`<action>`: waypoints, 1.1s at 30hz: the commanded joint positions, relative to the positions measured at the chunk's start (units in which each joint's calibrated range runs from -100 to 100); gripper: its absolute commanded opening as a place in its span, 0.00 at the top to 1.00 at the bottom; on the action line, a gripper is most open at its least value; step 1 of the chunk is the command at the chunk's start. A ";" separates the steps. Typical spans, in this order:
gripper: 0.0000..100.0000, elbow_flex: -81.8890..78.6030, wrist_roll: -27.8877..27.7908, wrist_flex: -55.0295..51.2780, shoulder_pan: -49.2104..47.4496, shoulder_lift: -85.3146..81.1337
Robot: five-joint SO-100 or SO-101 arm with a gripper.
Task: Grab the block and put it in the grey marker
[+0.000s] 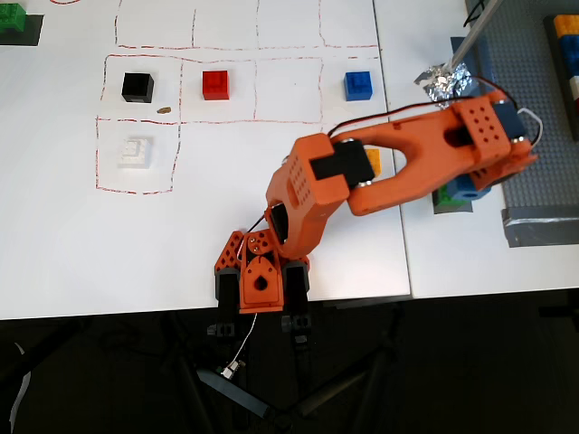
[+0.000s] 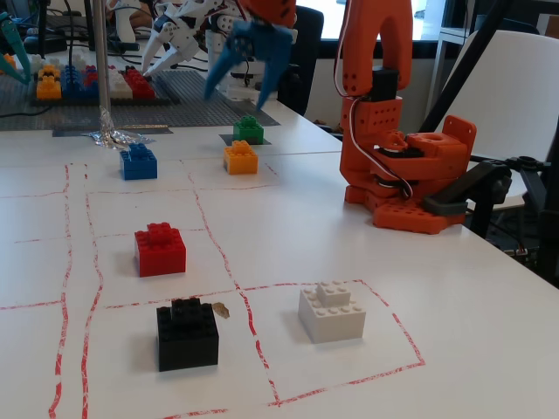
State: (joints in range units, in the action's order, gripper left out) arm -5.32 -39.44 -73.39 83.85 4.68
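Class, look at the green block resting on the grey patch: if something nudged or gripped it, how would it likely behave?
The green block looks like rigid moulded plastic, so it probably would not flex when gripped. Its squat, flat-bottomed shape suggests it would slide on the grey marker rather than roll or tip. Being small, it is likely light; its glossy sides may be somewhat slippery.

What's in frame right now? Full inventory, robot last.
green block: 1, green, sitting on the grey marker, released
orange brick: 1, orange, just in front of the green block in the fixed view
blue brick: 1, blue, left of the orange one
red brick: 1, red, in a red-lined cell
black brick: 1, black, near edge
white brick: 1, white, in its own cell
foil: 1, silver, at the pole foot
baseplate: 1, grey, with stored bricks
second green brick: 1, overhead view's top-left corner
arm: 1, orange; gripper blue, fingers open, raised above the green block
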 commanded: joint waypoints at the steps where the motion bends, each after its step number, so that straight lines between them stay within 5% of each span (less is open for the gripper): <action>1: 0.67 6.50 3.57 -8.49 -5.82 -11.79; 12: 0.80 -14.26 18.22 -15.34 -35.72 -32.73; 24: 0.94 -36.75 33.50 2.94 -65.45 -50.91; 33: 1.00 -54.97 36.92 16.00 -76.04 -73.15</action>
State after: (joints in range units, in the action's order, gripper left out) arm -58.79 -3.20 -61.74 9.37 -60.55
